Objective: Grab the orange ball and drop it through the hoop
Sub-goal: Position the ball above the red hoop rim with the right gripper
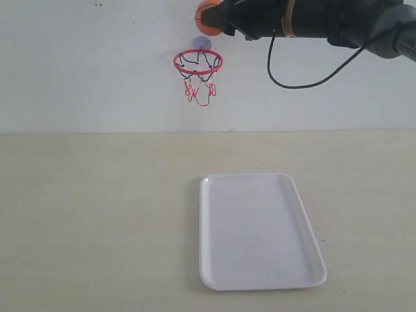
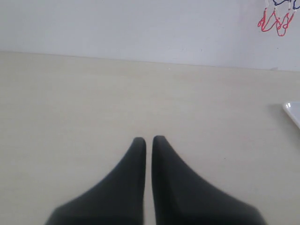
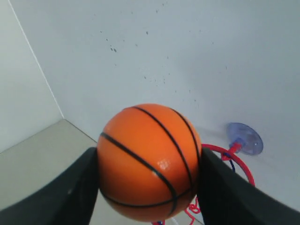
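My right gripper (image 1: pixel 211 18) is shut on the orange ball (image 1: pixel 206 17), high against the wall and just above the hoop (image 1: pixel 197 62). The hoop's red rim, black-and-red net and bluish suction cup hang on the wall. In the right wrist view the orange ball (image 3: pixel 147 161) fills the gap between the two black fingers of the right gripper (image 3: pixel 149 173), with the hoop (image 3: pixel 234 161) partly hidden behind it. My left gripper (image 2: pixel 148 139) is shut and empty above the table; the hoop's net (image 2: pixel 276 21) shows far off.
A white tray (image 1: pixel 257 231) lies on the beige table (image 1: pixel 97 214), below and right of the hoop; its corner (image 2: pixel 293 110) shows in the left wrist view. A black cable (image 1: pixel 305 81) hangs from the right arm along the white wall.
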Action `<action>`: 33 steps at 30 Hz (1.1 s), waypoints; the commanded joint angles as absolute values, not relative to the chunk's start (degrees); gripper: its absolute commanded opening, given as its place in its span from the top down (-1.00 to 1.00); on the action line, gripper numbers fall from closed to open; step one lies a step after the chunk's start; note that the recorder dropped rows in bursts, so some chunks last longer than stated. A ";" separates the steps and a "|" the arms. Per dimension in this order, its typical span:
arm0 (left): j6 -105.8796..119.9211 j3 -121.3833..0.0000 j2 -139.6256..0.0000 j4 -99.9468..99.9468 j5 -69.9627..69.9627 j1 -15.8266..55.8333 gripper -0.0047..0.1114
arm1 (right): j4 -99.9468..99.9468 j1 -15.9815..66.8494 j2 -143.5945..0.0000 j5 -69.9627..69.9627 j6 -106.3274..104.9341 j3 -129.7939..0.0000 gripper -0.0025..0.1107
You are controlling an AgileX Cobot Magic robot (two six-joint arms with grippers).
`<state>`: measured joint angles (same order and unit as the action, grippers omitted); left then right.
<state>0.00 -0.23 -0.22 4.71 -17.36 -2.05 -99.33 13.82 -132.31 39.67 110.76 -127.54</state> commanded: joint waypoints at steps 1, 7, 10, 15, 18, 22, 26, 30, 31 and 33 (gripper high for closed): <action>-0.39 0.00 0.00 5.02 -16.68 -2.20 0.85 | -99.95 14.58 -134.14 36.11 110.54 -128.06 0.96; -0.39 0.00 0.00 5.02 -16.68 -2.20 0.85 | -99.95 16.63 -135.57 30.63 109.73 -128.06 0.96; -0.39 0.00 0.00 5.02 -16.68 -2.20 0.85 | -99.95 17.26 -136.27 28.20 108.47 -128.06 0.96; -0.39 0.00 0.00 5.02 -16.68 -2.20 0.85 | -99.95 17.89 -136.61 24.25 108.47 -128.06 0.96; -0.39 0.00 0.00 5.02 -16.68 -2.20 0.85 | -99.95 17.89 -136.59 24.64 108.82 -128.06 0.96; -0.39 0.00 0.00 5.02 -16.68 -2.20 0.85 | -99.95 18.52 -136.59 24.04 109.46 -128.06 0.96; -0.39 0.00 0.00 5.02 -16.68 -2.20 0.85 | -99.95 19.64 -136.59 20.94 106.79 -128.06 0.96; -0.39 0.00 0.00 5.02 -16.68 -2.20 0.85 | -99.95 20.23 -136.59 18.50 105.79 -128.06 0.95; -0.39 0.00 0.00 5.02 -16.68 -2.20 0.85 | -99.95 20.51 -136.59 18.36 105.76 -128.06 0.94; -0.39 0.00 0.00 5.02 -16.68 -2.20 0.85 | -99.95 20.51 -136.59 18.48 105.76 -128.06 0.87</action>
